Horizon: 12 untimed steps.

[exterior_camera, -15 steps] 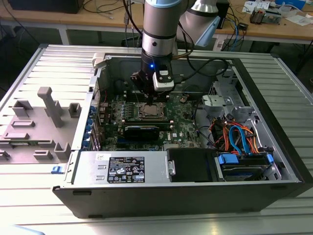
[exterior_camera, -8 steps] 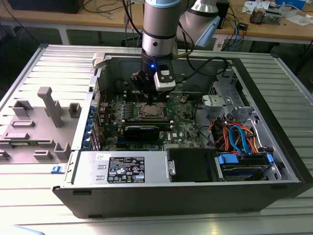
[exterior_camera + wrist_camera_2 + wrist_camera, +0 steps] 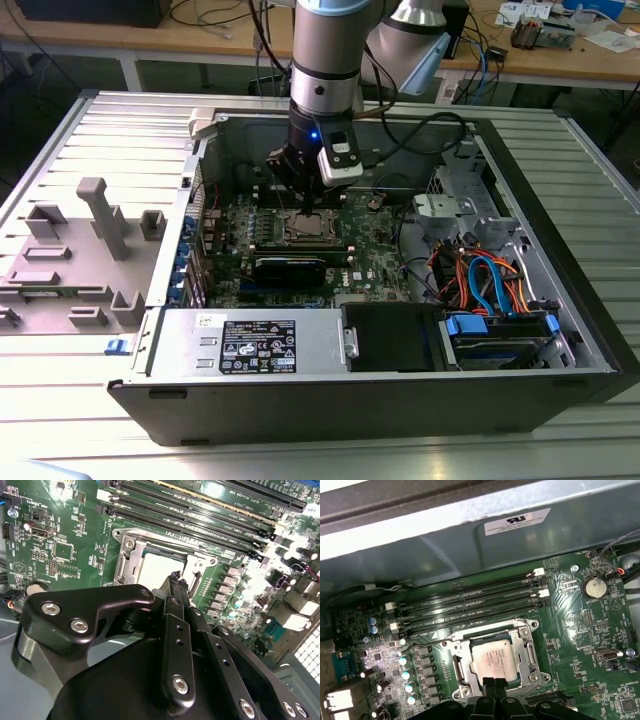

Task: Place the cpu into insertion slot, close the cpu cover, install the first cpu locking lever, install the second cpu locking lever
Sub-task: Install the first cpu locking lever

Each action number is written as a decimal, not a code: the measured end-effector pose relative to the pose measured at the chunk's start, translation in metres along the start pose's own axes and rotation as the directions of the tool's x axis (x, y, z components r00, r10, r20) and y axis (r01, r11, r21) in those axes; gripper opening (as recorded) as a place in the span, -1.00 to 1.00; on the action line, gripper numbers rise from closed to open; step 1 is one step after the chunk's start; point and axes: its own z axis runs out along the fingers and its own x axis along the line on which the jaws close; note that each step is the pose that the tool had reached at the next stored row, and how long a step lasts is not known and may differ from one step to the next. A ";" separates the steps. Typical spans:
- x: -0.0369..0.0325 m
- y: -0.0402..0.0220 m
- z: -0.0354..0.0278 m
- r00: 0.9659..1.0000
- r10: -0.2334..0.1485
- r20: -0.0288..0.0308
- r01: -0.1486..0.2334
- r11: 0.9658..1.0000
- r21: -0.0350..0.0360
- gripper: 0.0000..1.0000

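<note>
The cpu [image 3: 497, 660] lies flat in the insertion slot [image 3: 303, 228], its silvery-beige top showing through the window of the cpu cover [image 3: 530, 652]. The cover lies down over the chip. A thin wire lever [image 3: 427, 641] runs along the socket's edge beside the memory slots. My gripper [image 3: 494, 682] hovers at the socket's opposite edge, its black fingers pressed together with nothing seen between them. In the second wrist view the gripper [image 3: 177, 577] stands just over the cpu [image 3: 155, 565] and the cover [image 3: 122, 562]. In the exterior view the gripper [image 3: 308, 200] hangs straight above the socket.
Long black memory slots [image 3: 465, 607] run beside the socket, and the case wall [image 3: 445, 550] rises behind them. A coin battery [image 3: 593, 586] sits nearby. A black card [image 3: 288, 268], the power supply [image 3: 255, 345] and coloured cables [image 3: 490, 280] fill the case. A grey fixture [image 3: 90, 250] lies outside.
</note>
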 end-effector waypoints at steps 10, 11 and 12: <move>0.0000 -0.0002 0.0000 0.999 -0.043 0.001 0.043 0.999 0.002 -0.79; 0.0000 -0.0002 0.0000 0.999 -0.049 0.001 0.049 0.999 0.002 -0.79; 0.0000 -0.0002 0.0000 0.999 -0.054 0.002 0.054 0.999 0.002 -0.79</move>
